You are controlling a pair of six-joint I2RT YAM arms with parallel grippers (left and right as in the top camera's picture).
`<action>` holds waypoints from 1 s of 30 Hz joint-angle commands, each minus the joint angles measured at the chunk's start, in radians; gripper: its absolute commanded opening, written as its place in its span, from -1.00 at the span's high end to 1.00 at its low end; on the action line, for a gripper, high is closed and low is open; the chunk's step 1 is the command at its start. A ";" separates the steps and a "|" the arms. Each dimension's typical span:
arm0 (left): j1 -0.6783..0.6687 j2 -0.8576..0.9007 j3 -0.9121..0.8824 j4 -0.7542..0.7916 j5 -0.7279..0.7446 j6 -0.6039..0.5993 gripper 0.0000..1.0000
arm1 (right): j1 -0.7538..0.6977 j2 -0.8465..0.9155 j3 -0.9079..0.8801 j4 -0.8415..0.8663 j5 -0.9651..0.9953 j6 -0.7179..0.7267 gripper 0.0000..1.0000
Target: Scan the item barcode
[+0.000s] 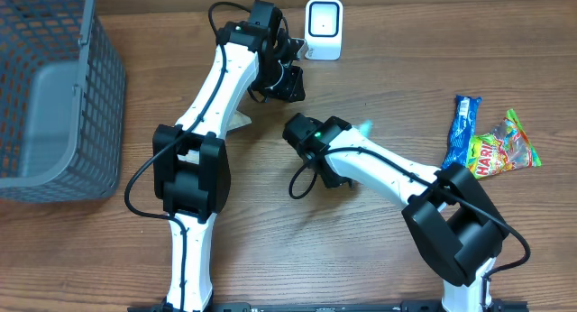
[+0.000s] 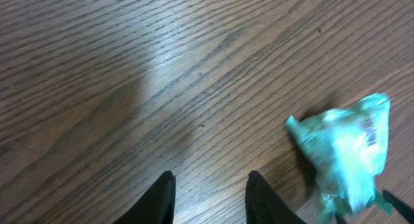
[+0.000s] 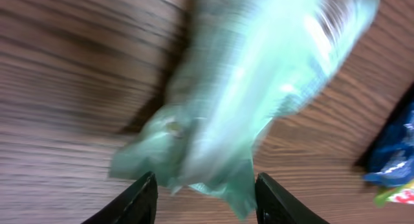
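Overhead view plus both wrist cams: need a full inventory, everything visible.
basket: 1, grey, far left of table
scanner: 1, white, top centre
green packet: 1, pale green, mid-table at the right hand's tips, blurred
blue packet: 1, blue, right side
gummy bag: 1, multicoloured, just right of the blue packet
table: 1, brown wood
left hand: 1, black, open, empty
right hand: 1, black, fingers apart, green packet's end between them

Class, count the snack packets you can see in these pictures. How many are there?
3. A pale green packet is near the centre of the overhead view; a blue packet and a colourful sweets packet lie together at far right. Others may be hidden.
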State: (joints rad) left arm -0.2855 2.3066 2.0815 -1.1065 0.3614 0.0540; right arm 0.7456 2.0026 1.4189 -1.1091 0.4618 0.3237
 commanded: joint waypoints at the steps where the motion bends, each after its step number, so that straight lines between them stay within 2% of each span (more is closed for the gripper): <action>1: 0.002 -0.005 0.016 0.000 -0.006 -0.018 0.44 | -0.034 -0.070 0.077 0.031 -0.109 0.082 0.01; 5: 0.001 -0.005 0.016 -0.007 -0.003 -0.017 0.45 | -0.150 -0.155 0.099 0.035 -0.248 0.098 -0.07; 10: -0.001 -0.005 0.016 -0.006 -0.004 -0.016 0.45 | -0.371 -0.195 0.096 -0.003 -0.535 0.169 -0.18; 16: -0.001 -0.005 0.016 0.000 -0.006 -0.016 0.45 | -0.579 -0.195 -0.070 0.053 -0.878 0.178 -0.17; 21: -0.003 -0.005 0.016 0.005 -0.005 -0.017 0.46 | -0.597 -0.195 -0.276 0.246 -0.998 0.252 -0.13; 24: -0.011 -0.005 0.016 -0.003 -0.005 -0.016 0.65 | -0.596 -0.195 -0.341 0.320 -1.004 0.305 0.03; 30: -0.096 -0.005 0.016 0.007 -0.005 0.004 0.57 | -0.597 -0.195 -0.439 0.479 -1.005 0.362 0.08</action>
State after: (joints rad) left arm -0.3176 2.3066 2.0815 -1.1095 0.3580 0.0475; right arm 0.1463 1.8172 1.0046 -0.6746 -0.5190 0.6449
